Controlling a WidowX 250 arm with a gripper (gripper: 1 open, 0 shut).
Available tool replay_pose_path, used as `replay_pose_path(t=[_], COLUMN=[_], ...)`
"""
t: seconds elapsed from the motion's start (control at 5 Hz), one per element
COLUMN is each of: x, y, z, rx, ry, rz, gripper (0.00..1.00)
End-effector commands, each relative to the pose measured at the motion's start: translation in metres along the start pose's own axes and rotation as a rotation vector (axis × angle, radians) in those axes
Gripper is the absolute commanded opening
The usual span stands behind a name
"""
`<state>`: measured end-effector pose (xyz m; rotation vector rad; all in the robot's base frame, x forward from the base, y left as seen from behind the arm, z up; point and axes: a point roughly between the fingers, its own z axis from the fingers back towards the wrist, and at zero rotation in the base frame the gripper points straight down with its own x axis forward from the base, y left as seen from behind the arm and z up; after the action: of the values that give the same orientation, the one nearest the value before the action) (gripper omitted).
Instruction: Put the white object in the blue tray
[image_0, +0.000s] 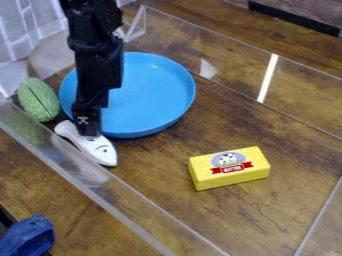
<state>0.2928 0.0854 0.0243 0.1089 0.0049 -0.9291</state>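
Note:
The white object (94, 149) is a small fish-like toy lying on the wooden table, just in front of the left rim of the blue tray (154, 95). The tray is a wide round bright-blue dish at the upper left. My gripper (83, 128) hangs from the black arm straight above the toy's middle, its fingertips at or touching the toy. The fingers look close together, but I cannot tell if they grip the toy. The arm hides part of the tray's left side.
A green oval ball (38, 99) lies left of the tray. A yellow box (229, 167) lies at the front right. A dark blue plastic object (24, 240) is at the bottom left corner. A clear panel edge runs across the table.

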Motion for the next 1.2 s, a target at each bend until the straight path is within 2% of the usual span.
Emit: replay_pose_path(t=[0.0,0.4,0.8,1.0], x=[-0.018,-0.022,-0.035,-0.035], y=[-0.01,-0.004,0.008,0.013], z=[-0.032,-0.03,-0.04,-0.04], rx=[-0.076,-0.086,-0.09,-0.094], ry=[0.029,0.021,0.009,0.005], rz=[0.052,0.015,-0.042,0.035], gripper=[1.0,1.0,1.0,1.0])
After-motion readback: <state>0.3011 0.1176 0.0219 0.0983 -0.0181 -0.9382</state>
